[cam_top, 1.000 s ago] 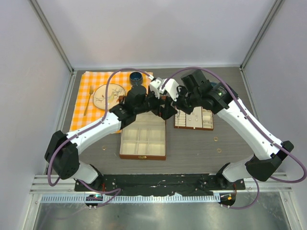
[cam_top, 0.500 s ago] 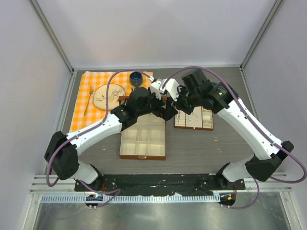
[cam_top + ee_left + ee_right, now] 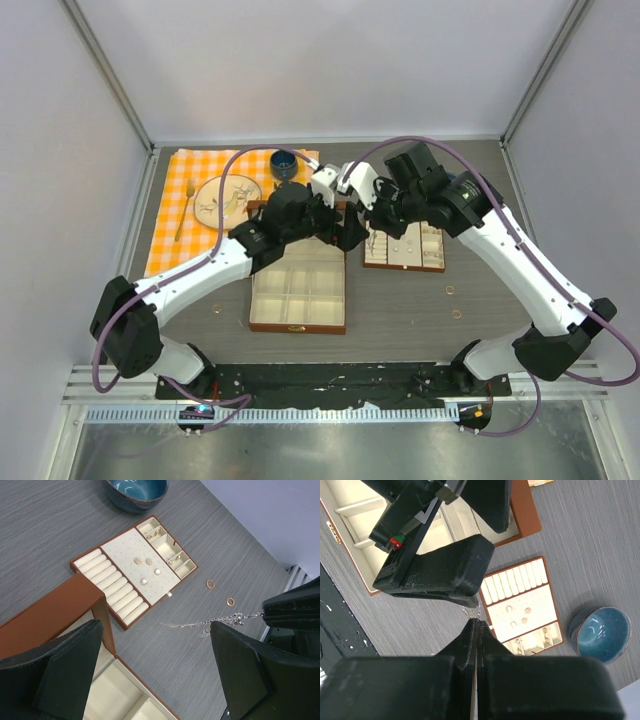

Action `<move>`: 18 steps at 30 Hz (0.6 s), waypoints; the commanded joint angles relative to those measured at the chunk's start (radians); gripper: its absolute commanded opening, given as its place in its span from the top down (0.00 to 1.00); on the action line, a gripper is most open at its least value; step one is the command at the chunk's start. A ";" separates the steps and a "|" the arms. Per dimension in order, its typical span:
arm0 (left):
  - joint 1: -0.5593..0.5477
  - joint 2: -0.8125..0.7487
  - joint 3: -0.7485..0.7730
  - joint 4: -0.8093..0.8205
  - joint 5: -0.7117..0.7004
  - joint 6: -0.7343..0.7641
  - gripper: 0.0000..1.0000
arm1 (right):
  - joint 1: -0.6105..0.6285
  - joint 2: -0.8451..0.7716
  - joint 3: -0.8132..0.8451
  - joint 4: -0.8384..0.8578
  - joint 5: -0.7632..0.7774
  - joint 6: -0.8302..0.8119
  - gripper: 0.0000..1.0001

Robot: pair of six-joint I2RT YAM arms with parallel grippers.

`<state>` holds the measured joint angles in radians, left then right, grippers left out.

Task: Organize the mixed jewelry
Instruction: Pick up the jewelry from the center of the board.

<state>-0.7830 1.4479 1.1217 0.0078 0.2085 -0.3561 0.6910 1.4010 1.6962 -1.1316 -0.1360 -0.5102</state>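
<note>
Silver chain (image 3: 210,624) is dangling in the air from my right gripper (image 3: 475,624) — its jaws are pressed together, pinching one end. The chain hangs between the fingers of my left gripper (image 3: 152,640), which are spread wide and not touching it. Two little gold rings (image 3: 210,584) lie loose on the grey table (image 3: 50,525) near the ring tray (image 3: 125,587) — the brown box (image 3: 60,605) sits just beside that.

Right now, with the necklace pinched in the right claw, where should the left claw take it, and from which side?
Probably the bunched links of the necklace near where the right claw pinches it: it is thickest there, while the free tail is one thin strand. The open left claw shows it between its fingers in the left wrist view, so come straight in from the left arm's side.
</note>
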 commanded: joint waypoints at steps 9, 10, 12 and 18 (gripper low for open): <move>-0.051 0.026 0.082 -0.006 0.012 -0.001 0.10 | -0.010 -0.034 0.053 0.010 -0.025 0.024 0.99; -0.053 0.028 0.089 -0.006 0.014 0.000 0.10 | -0.011 -0.034 0.053 0.010 -0.027 0.025 0.99; -0.056 0.032 0.099 -0.011 0.017 0.002 0.11 | -0.011 -0.033 0.053 0.010 -0.025 0.025 0.99; -0.059 0.034 0.084 -0.025 0.009 0.012 0.12 | -0.016 -0.037 0.059 0.009 -0.020 0.025 0.99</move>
<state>-0.8368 1.4792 1.1778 -0.0231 0.2131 -0.3592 0.6827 1.3998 1.7103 -1.1336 -0.1448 -0.4969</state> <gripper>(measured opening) 0.882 0.030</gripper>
